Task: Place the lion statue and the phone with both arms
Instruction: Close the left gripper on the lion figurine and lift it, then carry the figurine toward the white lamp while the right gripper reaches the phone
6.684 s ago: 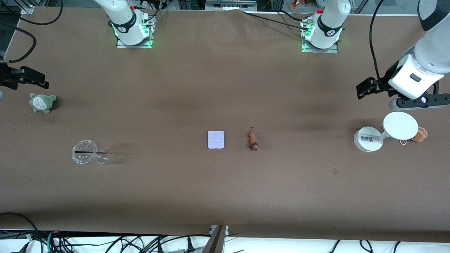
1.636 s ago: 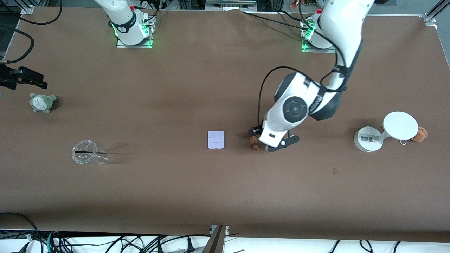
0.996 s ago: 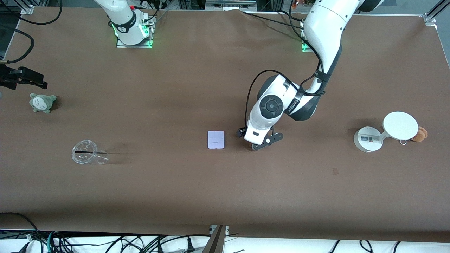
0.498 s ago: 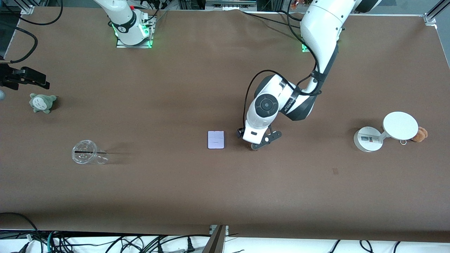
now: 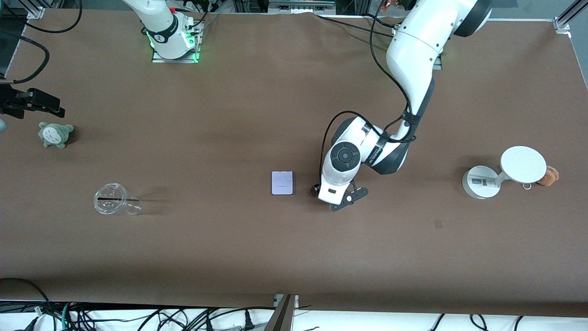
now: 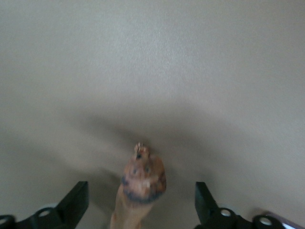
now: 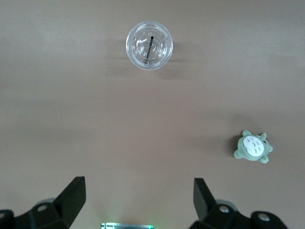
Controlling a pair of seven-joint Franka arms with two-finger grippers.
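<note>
We take the phone (image 5: 282, 183) as our landmark; it lies flat near the middle of the brown tabletop (image 5: 229, 257). Toward the right arm's end from the phone we see a clear plastic cup (image 5: 110, 199) with a dark straw, a little nearer to the front camera than the phone, and a grey-green plush toy (image 5: 55, 134) farther from the camera, close to the tabletop's edge. Toward the left arm's end, well apart from the phone, stands a round white stand (image 5: 503, 173), and an orange-brown plush toy (image 5: 549, 175) sits touching its disc. None of these things is close to the phone or the lion.

The left hand (image 5: 327, 195) is low over the tabletop just beside the phone, on the side toward the left arm's end. In the front view the arm's wrist covers the lion statue (image 6: 139, 188) completely. In the left wrist view we see the lion between the two fingers (image 6: 75, 203), which are spread wide and do not touch it; it rests on the tabletop.

The right hand (image 5: 40, 101) waits up in the air at the right arm's end, over the tabletop near the grey-green toy. In the right wrist view its fingers (image 7: 72, 196) are spread apart and hold nothing.
</note>
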